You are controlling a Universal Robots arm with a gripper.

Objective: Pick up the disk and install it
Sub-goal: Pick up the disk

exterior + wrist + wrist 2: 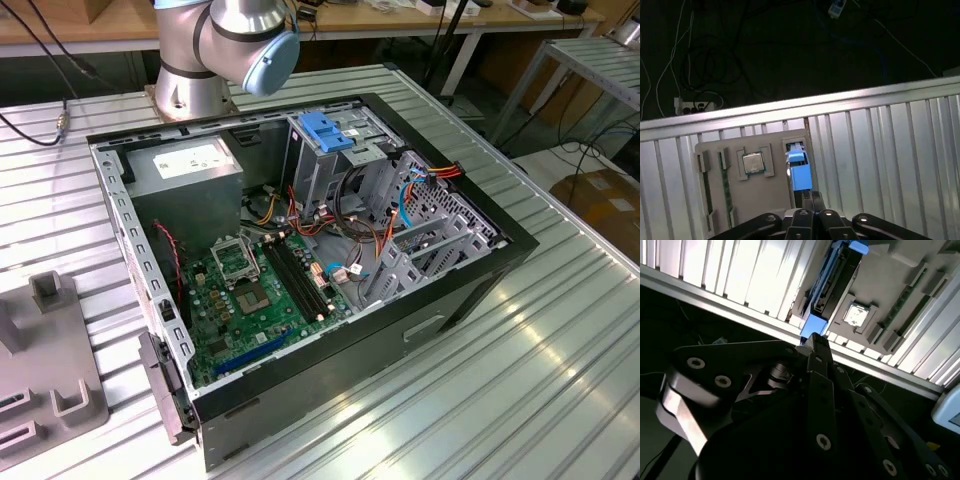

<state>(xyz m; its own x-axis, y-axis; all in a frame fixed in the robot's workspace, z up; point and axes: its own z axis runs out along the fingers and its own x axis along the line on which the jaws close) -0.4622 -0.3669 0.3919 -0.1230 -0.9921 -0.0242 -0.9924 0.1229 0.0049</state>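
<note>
The disk [800, 172] stands on edge in a slot of a grey fixture plate [770, 200], its bright blue carrier end facing my gripper. In the second wrist view the disk [835, 285] shows as a dark slab framed by blue rail. My gripper [807, 196] hangs well above the blue end, and its black fingers meet at the tips with nothing between them. From the other wrist camera the gripper [814, 340] tapers to a narrow point that overlaps the blue end. The open computer case [300, 250] lies on the ribbed metal table.
A square chip [753, 162] sits in a pocket of the fixture beside the disk. The fixture [50, 390] lies at the exterior view's left edge. A fixed blue bracket [325, 130] tops the case's drive cage. The arm's base [225, 45] stands behind the case. The table edge and dark floor lie past the fixture.
</note>
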